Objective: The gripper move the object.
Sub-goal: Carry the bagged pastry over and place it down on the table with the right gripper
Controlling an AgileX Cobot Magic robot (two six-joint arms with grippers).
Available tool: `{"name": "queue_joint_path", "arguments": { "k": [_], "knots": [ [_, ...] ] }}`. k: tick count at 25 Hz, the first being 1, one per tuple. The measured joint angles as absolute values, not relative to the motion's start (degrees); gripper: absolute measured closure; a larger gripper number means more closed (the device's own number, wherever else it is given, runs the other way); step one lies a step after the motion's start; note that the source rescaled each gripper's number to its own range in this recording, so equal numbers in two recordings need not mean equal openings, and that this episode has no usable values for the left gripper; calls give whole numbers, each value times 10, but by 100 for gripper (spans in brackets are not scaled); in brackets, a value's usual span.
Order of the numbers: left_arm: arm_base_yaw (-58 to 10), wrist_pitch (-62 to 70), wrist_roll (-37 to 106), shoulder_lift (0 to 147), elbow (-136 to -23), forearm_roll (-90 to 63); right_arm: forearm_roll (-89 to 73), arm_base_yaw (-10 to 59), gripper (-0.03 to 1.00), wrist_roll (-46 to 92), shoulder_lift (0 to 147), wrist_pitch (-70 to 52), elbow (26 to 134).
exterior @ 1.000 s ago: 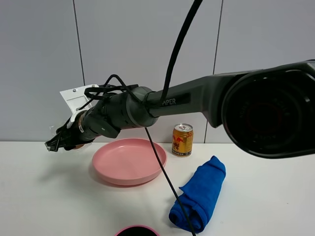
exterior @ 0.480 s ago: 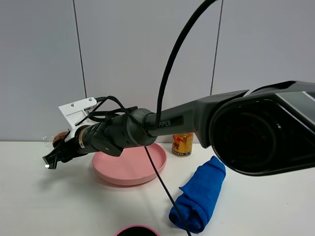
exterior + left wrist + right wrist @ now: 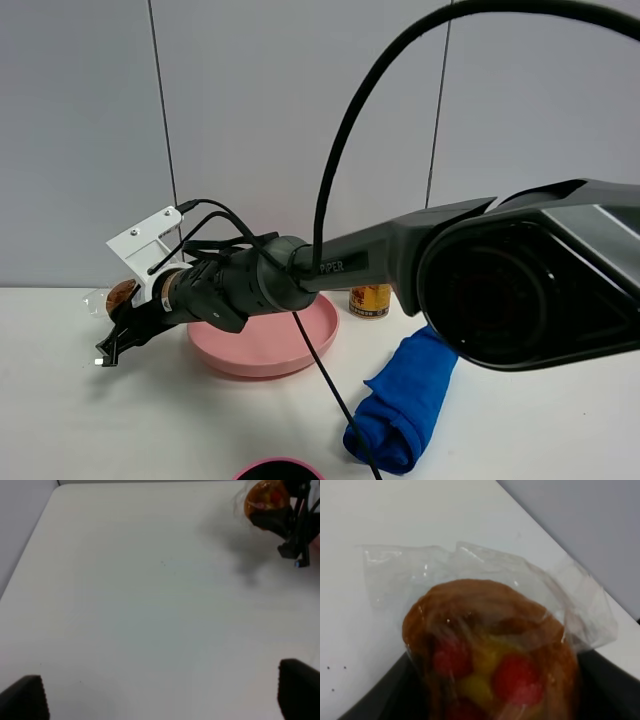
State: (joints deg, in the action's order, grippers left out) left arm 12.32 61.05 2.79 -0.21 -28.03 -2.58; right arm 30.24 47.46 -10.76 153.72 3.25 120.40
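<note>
Pink plate (image 3: 250,345) is anchoring everything: just past its left rim your right gripper (image 3: 108,350) is clamping the wrapped pastry (image 3: 122,294) above the table (image 3: 120,430). Left gripper (image 3: 160,700) is idling, jaws apart, well away from it. Right wrist is showing pastry (image 3: 490,655) sitting between dark jaws.
</note>
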Motion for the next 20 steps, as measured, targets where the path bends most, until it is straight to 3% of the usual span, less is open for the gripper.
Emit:
{"name": "queue_joint_path", "arguments": {
  "k": [7,10,16,20],
  "knots": [
    [123,610,28,-2,-280,-26,299,472,94,-103,1537,20,1204],
    [123,610,28,-2,-280,-26,296,472,77,-98,1537,19,1204],
    [123,610,28,-2,-280,-26,296,468,67,-98,1537,16,1204],
    [123,610,28,-2,-280,-26,296,468,41,-98,1536,14,1204]
  ]
}}
